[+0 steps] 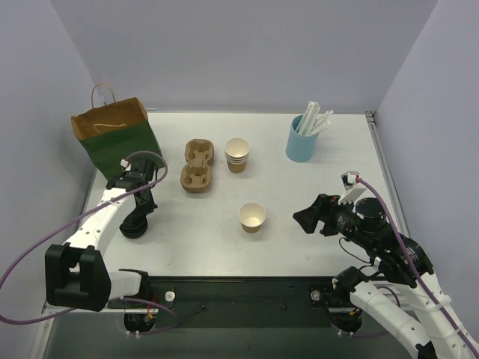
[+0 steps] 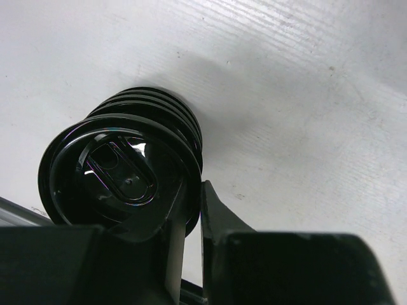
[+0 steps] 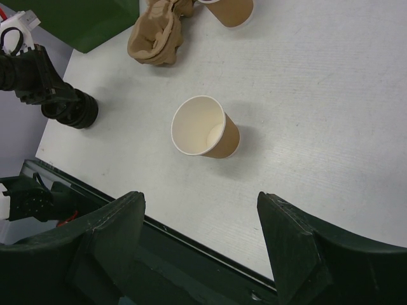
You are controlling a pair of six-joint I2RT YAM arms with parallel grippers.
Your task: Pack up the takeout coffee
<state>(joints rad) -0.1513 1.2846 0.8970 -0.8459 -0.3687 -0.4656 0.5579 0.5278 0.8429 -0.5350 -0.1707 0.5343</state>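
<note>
No brown cup with a black lid is in view. A single lidless kraft cup (image 1: 252,217) stands upright mid-table; it also shows in the right wrist view (image 3: 203,130). A stack of black plastic lids (image 1: 133,227) sits at the left and takes up the left part of the left wrist view (image 2: 121,165). My left gripper (image 1: 139,215) is down on that stack, its jaws (image 2: 194,194) closed to a narrow gap on the rim of the top lid. My right gripper (image 1: 303,218) is open and empty (image 3: 200,200), hovering to the right of the lidless cup.
A brown and green paper bag (image 1: 116,138) stands at the back left. A pulp cup carrier (image 1: 198,166) and a stack of lidless cups (image 1: 237,155) sit behind the single cup. A blue holder with white sticks (image 1: 302,139) is at the back right.
</note>
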